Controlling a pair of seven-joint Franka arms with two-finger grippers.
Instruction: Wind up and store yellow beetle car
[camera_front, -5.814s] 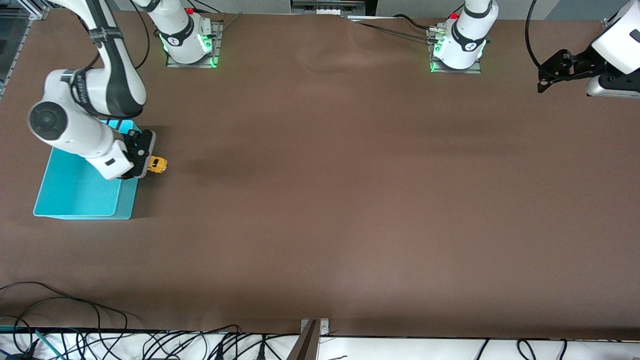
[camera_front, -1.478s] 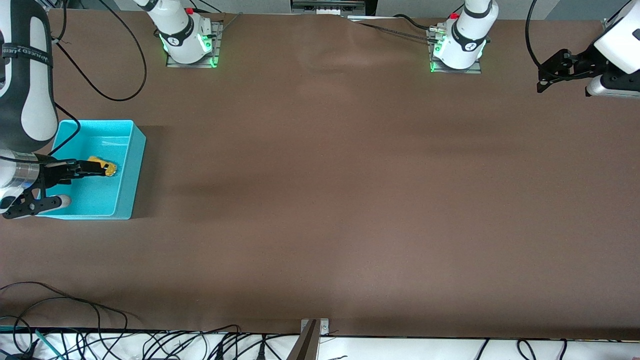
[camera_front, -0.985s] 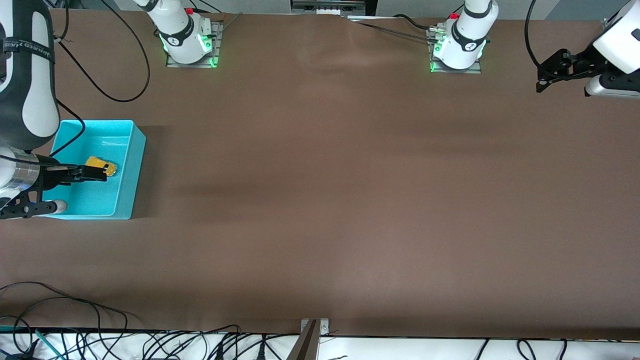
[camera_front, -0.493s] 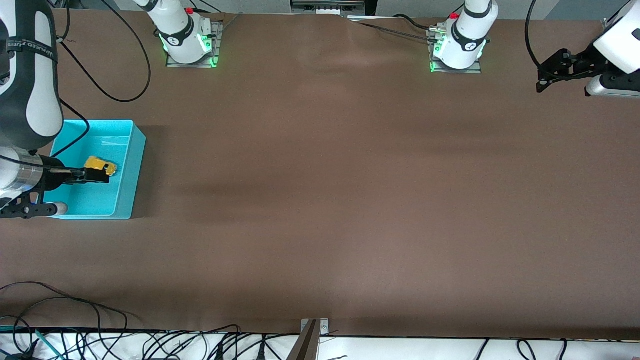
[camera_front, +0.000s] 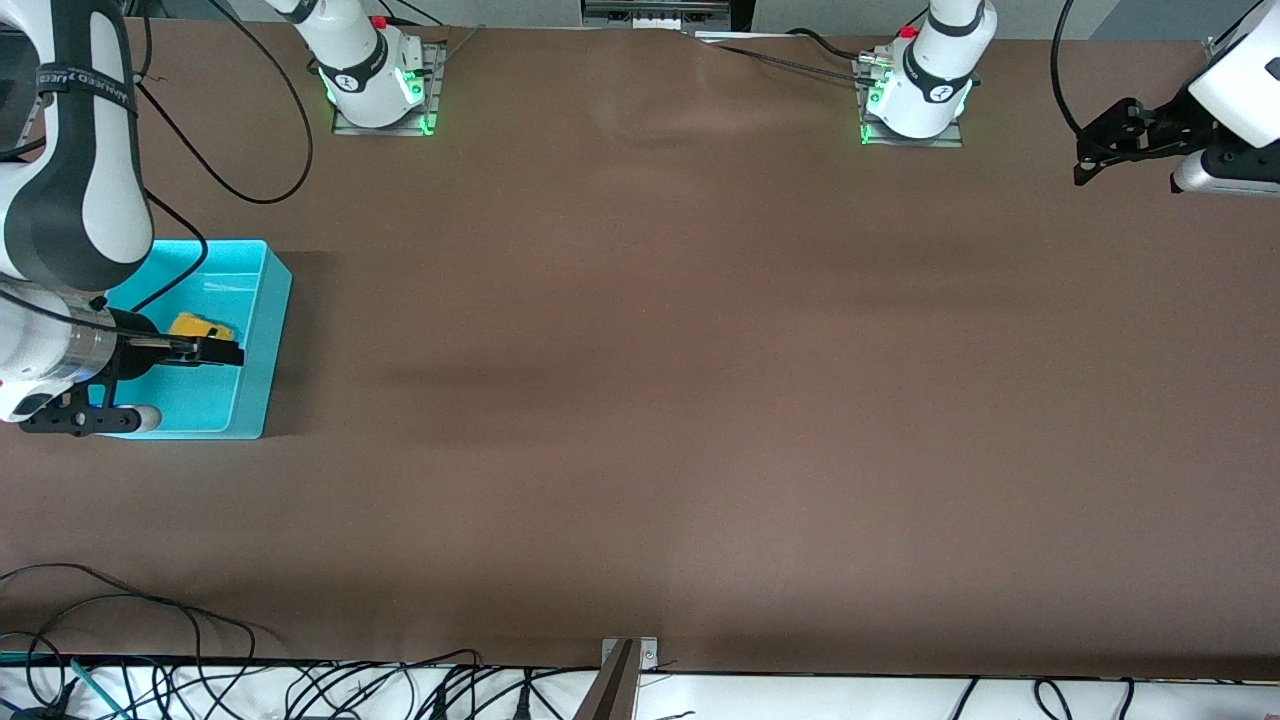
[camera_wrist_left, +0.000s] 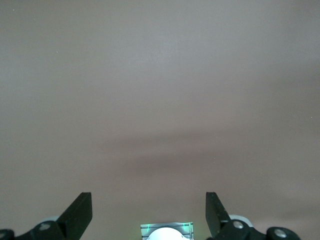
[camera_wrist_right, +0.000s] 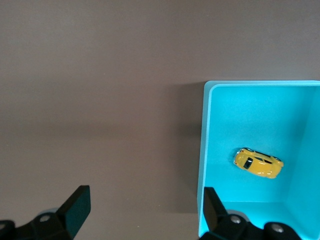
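one yellow beetle car (camera_wrist_right: 258, 163) in turquoise bin (camera_wrist_right: 300, 100).

Right arm: reaches from its base to its own end of the table; right gripper (camera_front: 225, 352) up in the air, fingers spread, holding nothing. Left arm: waits at its end; left gripper (camera_wrist_left: 149, 216) spread wide, empty.
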